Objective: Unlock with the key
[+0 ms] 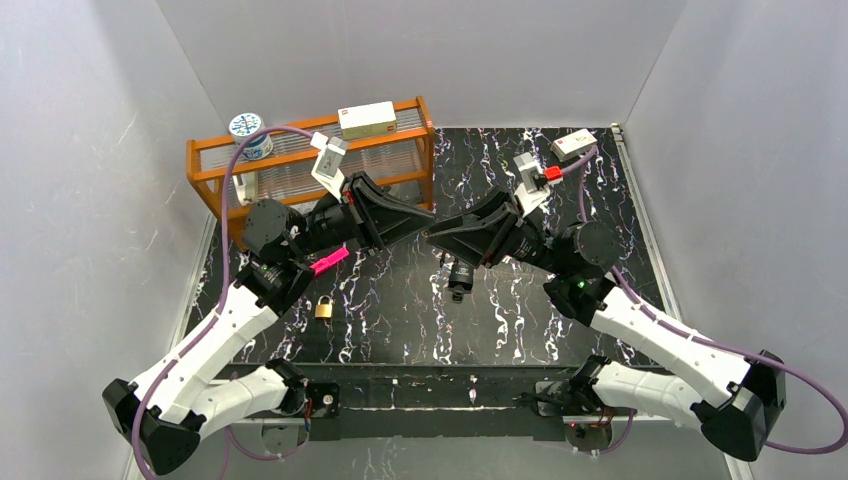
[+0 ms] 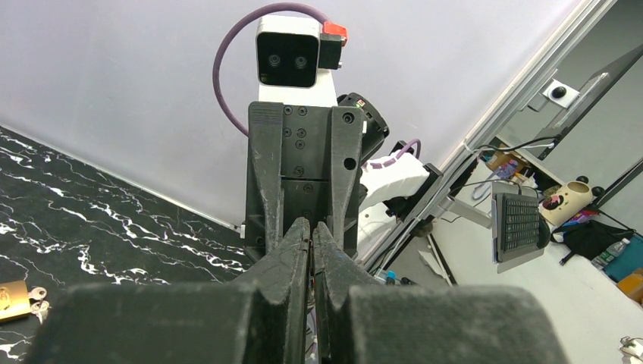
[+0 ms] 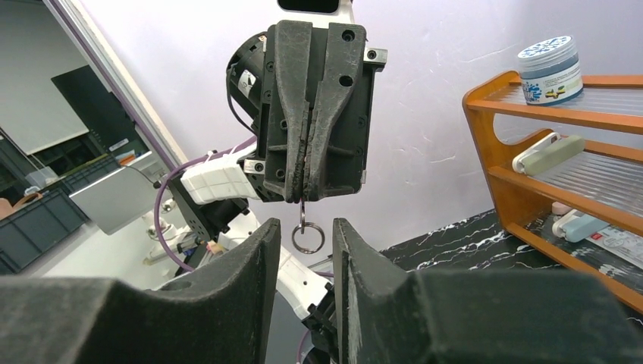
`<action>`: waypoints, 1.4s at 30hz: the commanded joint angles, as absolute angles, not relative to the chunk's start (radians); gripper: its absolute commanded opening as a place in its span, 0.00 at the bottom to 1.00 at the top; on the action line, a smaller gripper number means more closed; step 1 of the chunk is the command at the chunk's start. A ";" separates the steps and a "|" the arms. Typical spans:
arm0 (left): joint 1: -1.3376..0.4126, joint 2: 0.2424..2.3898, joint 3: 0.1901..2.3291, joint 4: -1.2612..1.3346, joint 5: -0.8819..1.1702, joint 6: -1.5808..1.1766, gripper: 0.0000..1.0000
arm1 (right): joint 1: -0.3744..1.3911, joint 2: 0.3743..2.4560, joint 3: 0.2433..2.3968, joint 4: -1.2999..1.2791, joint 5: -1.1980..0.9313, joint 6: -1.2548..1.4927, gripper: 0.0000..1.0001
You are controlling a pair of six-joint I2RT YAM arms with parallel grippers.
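Apparently the left claw [image 3: 303, 199] pinches the key [image 3: 302, 208], its ring [image 3: 308, 252] dangling.

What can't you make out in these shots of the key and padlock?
Key: right wrist view, hidden inside the left gripper's shut fingers; only its key ring shows.
Padlock: left wrist view, cut off by left edge; top view, too small to show keyhole.

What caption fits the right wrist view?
Left gripper, shut on the key, hangs its key ring in front of the open right gripper; wooden shelf at right.
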State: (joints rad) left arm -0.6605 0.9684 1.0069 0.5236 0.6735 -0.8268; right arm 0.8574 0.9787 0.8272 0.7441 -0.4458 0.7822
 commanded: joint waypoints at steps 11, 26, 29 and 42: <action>-0.660 0.943 0.993 0.572 0.689 -0.832 0.00 | 0.855 1.009 0.891 0.808 -0.477 0.795 0.25; -0.660 0.939 0.972 0.590 0.682 -0.829 0.00 | 0.856 1.007 0.877 0.849 -0.466 0.817 0.29; -0.659 0.939 0.970 0.591 0.681 -0.830 0.00 | 0.856 1.009 0.880 0.854 -0.468 0.821 0.32; -0.659 0.928 0.969 0.598 0.658 -0.828 0.00 | 0.856 1.031 0.885 0.848 -0.507 0.825 0.20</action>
